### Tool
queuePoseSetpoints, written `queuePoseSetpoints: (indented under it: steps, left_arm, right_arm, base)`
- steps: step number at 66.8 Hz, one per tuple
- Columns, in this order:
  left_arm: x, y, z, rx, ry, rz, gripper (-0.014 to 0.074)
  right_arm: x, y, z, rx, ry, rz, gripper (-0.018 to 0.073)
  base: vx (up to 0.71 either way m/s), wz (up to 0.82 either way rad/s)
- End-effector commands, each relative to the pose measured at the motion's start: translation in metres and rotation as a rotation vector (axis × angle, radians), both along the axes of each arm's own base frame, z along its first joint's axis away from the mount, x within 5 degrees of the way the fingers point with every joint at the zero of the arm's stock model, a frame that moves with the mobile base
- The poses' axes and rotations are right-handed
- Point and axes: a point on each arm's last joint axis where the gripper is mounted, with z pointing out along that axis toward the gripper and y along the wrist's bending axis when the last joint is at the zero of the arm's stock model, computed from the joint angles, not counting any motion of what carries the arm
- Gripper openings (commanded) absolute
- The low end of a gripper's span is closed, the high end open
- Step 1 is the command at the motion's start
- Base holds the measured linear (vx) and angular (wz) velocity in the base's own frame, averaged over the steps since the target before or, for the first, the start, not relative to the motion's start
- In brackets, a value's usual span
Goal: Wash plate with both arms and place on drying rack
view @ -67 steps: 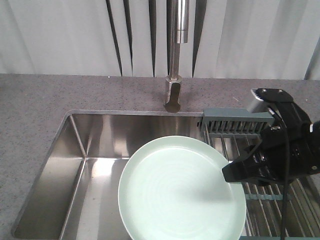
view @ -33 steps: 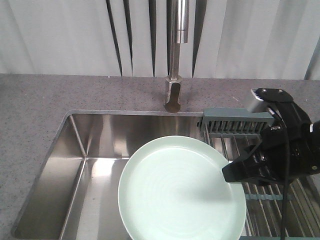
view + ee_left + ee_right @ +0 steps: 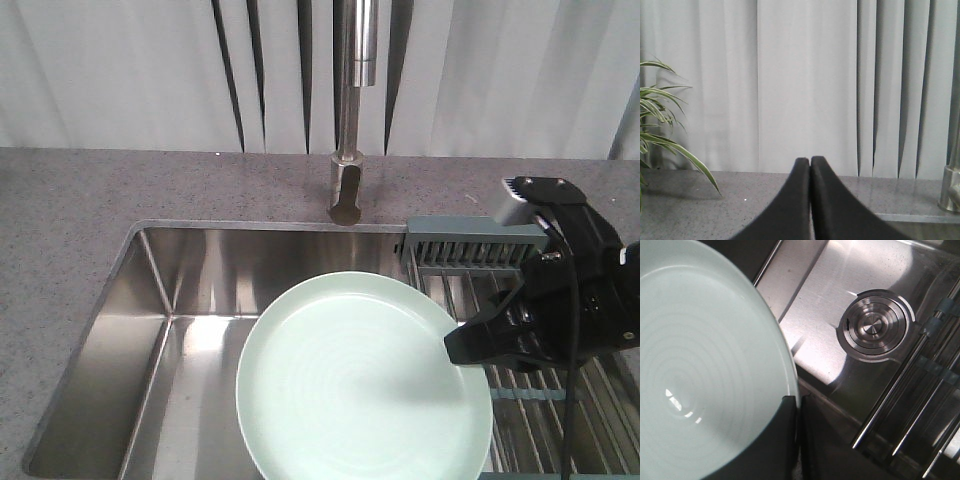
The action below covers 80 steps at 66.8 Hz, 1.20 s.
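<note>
Over steel sink [image 3: 190, 290], beside rack [image 3: 525, 425]: holding plate [image 3: 350, 390] by rim, pinched in right gripper [image 3: 796, 402]. Left gripper [image 3: 810, 167] pressed together, empty, aimed at curtain [image 3: 790, 75]. Left gripper moving, risen since a second ago, right one still; right arm judged paused before washing, left arm not yet engaged.

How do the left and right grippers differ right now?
Left gripper is shut on nothing; right gripper is clamped on the plate rim. Left faces the curtain, level; right looks down into the sink. Shared: black pointed fingers.
</note>
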Motion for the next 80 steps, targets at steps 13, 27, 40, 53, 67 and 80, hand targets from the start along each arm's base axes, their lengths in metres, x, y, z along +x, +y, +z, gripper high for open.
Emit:
queuePoseSetpoints:
  steps: [13, 27, 40, 53, 67, 80]
  left_arm:
    - [0.037, -0.001, 0.069, -0.010, 0.284, -0.007, -0.0006]
    - [0.083, -0.002, 0.068, -0.003, 0.528, -0.005, -0.0006]
    - [0.114, -0.002, 0.054, -0.001, 0.627, -0.005, -0.0006]
    - [0.135, -0.003, 0.042, -0.001, 0.687, -0.005, -0.0006]
    - [0.153, -0.003, 0.029, 0.015, 0.747, -0.008, 0.0083]
    - [0.166, -0.003, 0.023, 0.025, 0.786, -0.010, 0.0369]
  right_arm:
    - [-0.001, 0.002, 0.015, 0.051, -0.060, -0.011, -0.0004]
    - [-0.001, 0.002, 0.015, 0.051, -0.060, -0.011, -0.0004]
    - [-0.001, 0.002, 0.015, 0.051, -0.060, -0.011, -0.0004]
    - [-0.001, 0.002, 0.015, 0.051, -0.060, -0.011, -0.0004]
    - [-0.001, 0.002, 0.015, 0.051, -0.060, -0.011, -0.0004]
    - [-0.001, 0.002, 0.015, 0.051, -0.060, -0.011, -0.0004]
  base:
    - [0.00, 0.00]
    - [0.00, 0.00]
    - [0.00, 0.00]
    - [0.00, 0.00]
    - [0.00, 0.00]
    - [0.00, 0.00]
